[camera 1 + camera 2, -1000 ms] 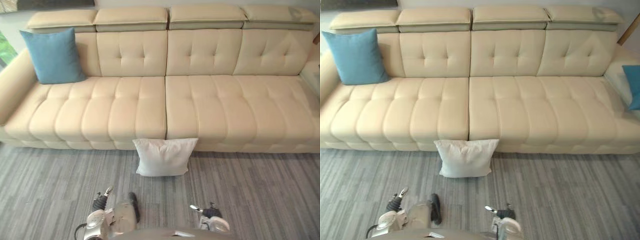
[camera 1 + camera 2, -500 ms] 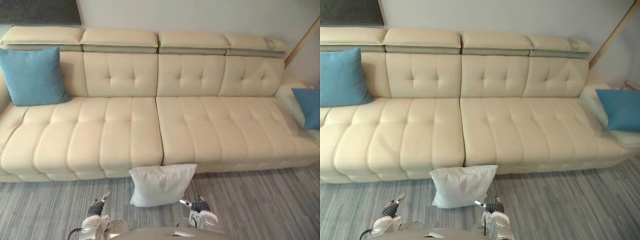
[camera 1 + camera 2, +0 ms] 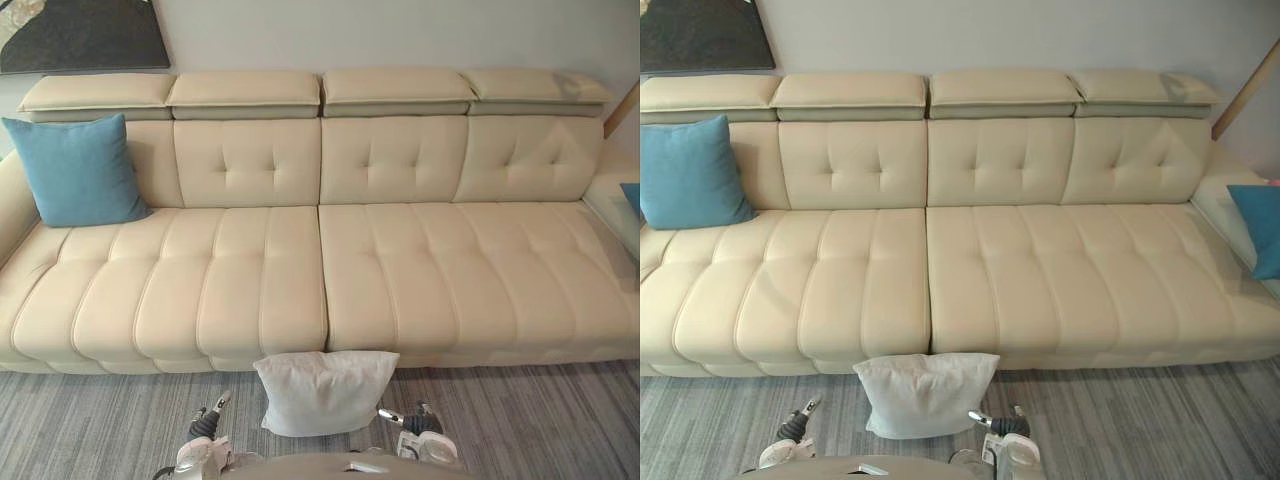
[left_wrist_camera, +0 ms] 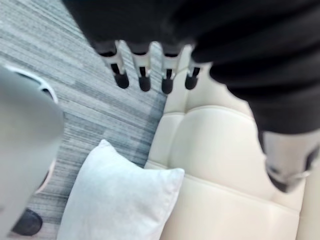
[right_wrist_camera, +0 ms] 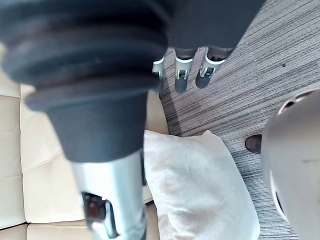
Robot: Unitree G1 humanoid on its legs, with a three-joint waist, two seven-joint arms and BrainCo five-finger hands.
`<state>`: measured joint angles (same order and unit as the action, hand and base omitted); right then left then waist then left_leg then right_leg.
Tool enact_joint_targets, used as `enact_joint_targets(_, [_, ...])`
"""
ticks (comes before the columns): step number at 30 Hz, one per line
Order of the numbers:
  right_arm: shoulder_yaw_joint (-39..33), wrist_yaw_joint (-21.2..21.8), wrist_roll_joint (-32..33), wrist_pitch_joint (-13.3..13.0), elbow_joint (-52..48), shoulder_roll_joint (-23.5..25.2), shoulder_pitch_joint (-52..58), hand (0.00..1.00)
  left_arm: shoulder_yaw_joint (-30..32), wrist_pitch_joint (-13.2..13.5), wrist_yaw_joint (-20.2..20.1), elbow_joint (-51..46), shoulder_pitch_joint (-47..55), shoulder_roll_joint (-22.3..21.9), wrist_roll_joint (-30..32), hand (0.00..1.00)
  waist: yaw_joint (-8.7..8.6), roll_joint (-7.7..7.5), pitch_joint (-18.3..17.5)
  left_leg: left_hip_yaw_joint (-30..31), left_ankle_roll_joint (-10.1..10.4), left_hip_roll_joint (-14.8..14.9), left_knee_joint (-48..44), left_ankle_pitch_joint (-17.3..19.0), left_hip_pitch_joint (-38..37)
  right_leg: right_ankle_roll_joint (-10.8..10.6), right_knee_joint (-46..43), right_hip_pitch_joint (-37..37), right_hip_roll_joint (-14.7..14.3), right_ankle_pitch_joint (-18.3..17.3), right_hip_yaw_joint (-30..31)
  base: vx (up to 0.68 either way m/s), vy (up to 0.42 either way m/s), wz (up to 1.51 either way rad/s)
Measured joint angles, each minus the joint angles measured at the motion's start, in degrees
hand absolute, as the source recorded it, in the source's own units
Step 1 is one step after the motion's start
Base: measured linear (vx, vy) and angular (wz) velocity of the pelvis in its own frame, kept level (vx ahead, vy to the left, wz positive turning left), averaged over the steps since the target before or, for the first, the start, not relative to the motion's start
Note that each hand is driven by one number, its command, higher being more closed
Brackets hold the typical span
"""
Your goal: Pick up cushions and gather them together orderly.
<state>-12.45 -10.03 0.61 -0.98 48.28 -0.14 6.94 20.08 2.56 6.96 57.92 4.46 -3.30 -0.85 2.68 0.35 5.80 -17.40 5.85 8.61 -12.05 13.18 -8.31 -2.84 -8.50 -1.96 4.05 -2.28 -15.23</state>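
Observation:
A white cushion (image 3: pixel 325 392) stands on the floor, leaning against the front of the cream sofa (image 3: pixel 400 270) at its middle seam. One blue cushion (image 3: pixel 78 170) leans upright at the sofa's left end. Another blue cushion (image 3: pixel 1258 228) lies on the right arm section. My left hand (image 3: pixel 205 438) hangs low, left of the white cushion and apart from it. In the left wrist view its fingers (image 4: pixel 144 75) are over the carpet by the sofa's front edge. My right hand (image 3: pixel 422 436) sits low at the cushion's right, fingers (image 5: pixel 181 75) straight and holding nothing.
Grey striped carpet (image 3: pixel 540 420) covers the floor before the sofa. A dark picture (image 3: pixel 80 35) hangs on the wall at the upper left. A wooden pole (image 3: pixel 1245 90) leans by the sofa's right end.
The whole picture has shifted: the camera moved, so the sofa sits lower in view and the white cushion closer to my hands. The cushions themselves have not moved.

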Motion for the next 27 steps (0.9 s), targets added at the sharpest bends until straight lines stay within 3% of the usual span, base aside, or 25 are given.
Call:
enact_joint_targets(10, [-0.3,-0.1,-1.1,0.0,-0.1,0.0,2.1,0.00,-0.6,0.0,0.1,-0.7,0.6,0.6,-0.1,0.00,0.16,-0.52,-0.4,0.2,-1.3,-3.2,3.3,-1.3,-1.8,-1.2,8.0,-3.9,0.8,4.2,0.0,0.01,0.042,0.03])
enact_joint_targets(19, [0.1,-0.5,-3.2,0.0,-0.4,-0.2,1.2,0.00,-2.7,0.1,0.4,-1.1,0.2,1.3,-0.3,0.00,0.30,-0.80,0.5,0.3,-1.9,-3.5,3.8,-1.9,-1.3,-0.7,8.1,-3.2,0.8,5.0,0.4,-0.03,-0.007,-0.01])
enact_joint_targets(21, [0.5,-0.7,-3.2,0.0,-1.1,-0.3,0.3,0.00,-2.9,0.1,0.5,-1.2,-0.9,1.9,-0.4,0.00,0.35,-0.53,1.5,0.3,-1.8,-3.0,1.3,-1.4,1.3,-0.3,4.0,0.2,1.3,3.6,0.7,-0.11,-0.013,-0.04])
enact_joint_targets(24, [2.4,-1.8,-3.1,0.1,-5.0,-1.7,-5.3,0.00,-5.0,0.0,1.9,-2.7,-5.7,3.5,-1.6,0.00,0.29,-1.08,7.3,1.0,-2.3,0.0,-13.9,3.7,14.3,0.1,-9.5,13.3,2.1,-0.3,1.9,-0.26,-0.023,-0.09])
enact_joint_targets(27, [2.9,-3.3,-1.7,0.1,-6.0,-4.1,-10.0,0.00,-6.7,0.0,3.1,-3.6,-9.1,4.5,-4.1,0.00,0.26,-1.08,10.3,1.9,-3.0,1.7,-23.8,6.3,25.5,0.6,-18.6,24.3,3.0,-2.3,2.5,-0.28,0.006,-0.04])
